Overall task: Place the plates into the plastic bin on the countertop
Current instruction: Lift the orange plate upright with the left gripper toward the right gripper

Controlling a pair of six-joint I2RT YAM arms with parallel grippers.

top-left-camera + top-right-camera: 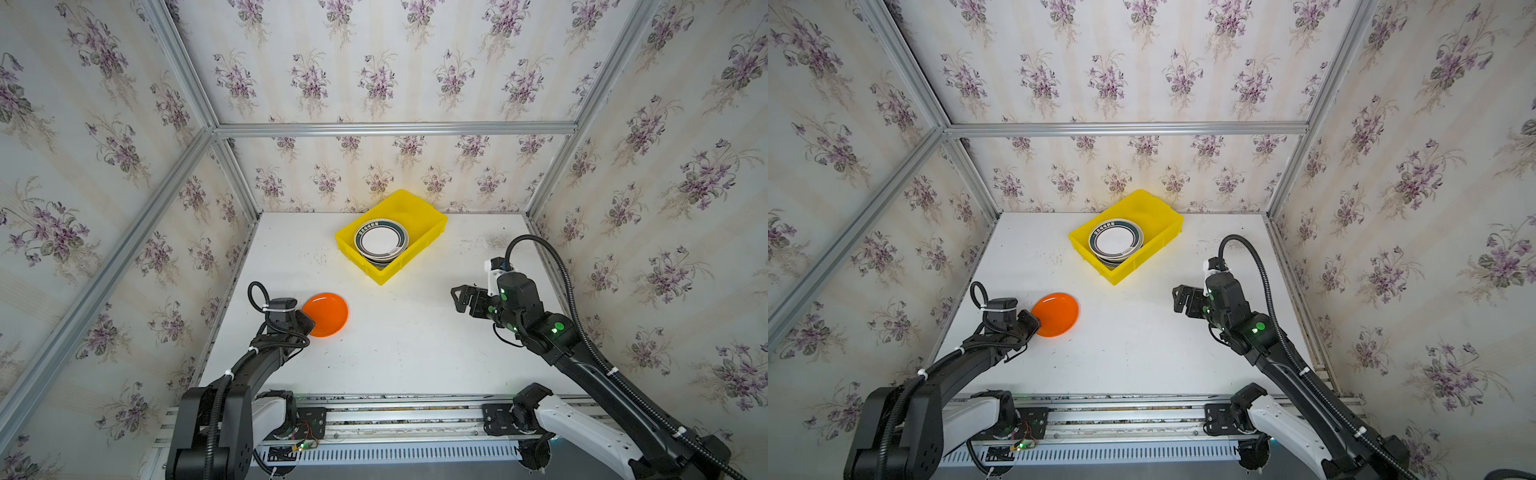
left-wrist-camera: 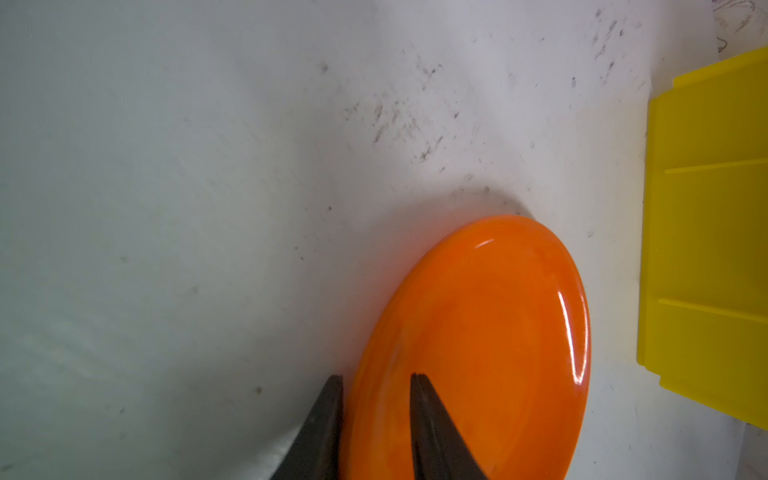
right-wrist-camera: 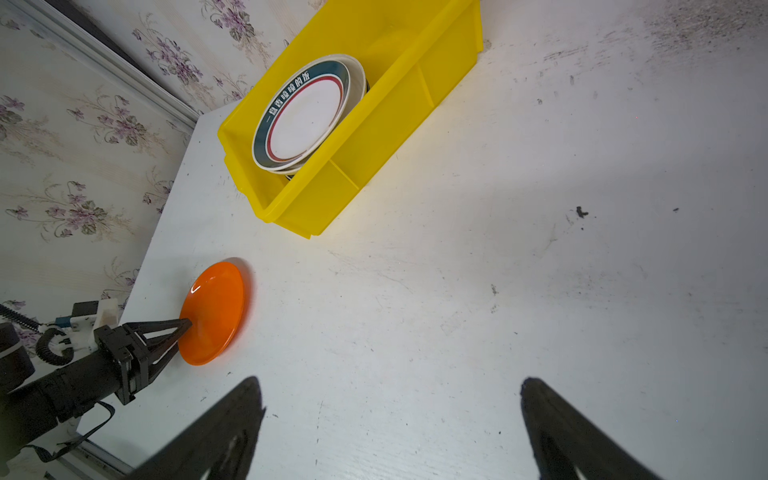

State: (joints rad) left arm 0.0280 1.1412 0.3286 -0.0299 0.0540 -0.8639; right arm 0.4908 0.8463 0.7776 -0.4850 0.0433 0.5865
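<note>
White tabletop (image 1: pixel 395 353) is showing dark scuffs and specks, thickest toward the upper right in both top views. Floral wallpaper (image 1: pixel 374 75) is covering the walls all round, with aluminium framing (image 1: pixel 395 129) running along the seams.

Left arm (image 1: pixel 266 365) is reaching in from the lower left of both top views, lying low over the tabletop. Left end effector (image 2: pixel 376 380) is straddling the near rim of the orange plate (image 1: pixel 328 313), one finger on the upper face and one against the outer edge. The jaws are still closing on the rim, as far as the left wrist view shows. Orange plate is sitting left of centre on the tabletop, well apart from the plastic bin. It is looking slightly tilted; can't tell if it is clearing the surface.

Right arm (image 1: pixel 582 365) is coming in from the lower right, wrist pointing toward frame centre. Right end effector (image 1: pixel 459 297) is hovering over bare tabletop, fingers spread wide, gripping nothing.

Plastic bin (image 1: pixel 415 253), yellow, is sitting at upper centre of the tabletop, turned diagonally, far corner near the back wall. Stack of plates (image 1: pixel 380 262) is resting inside at its lower-left end. Top plate (image 1: pixel 381 243) is showing white with a dark green band, a thin red ring and white lettering.
</note>
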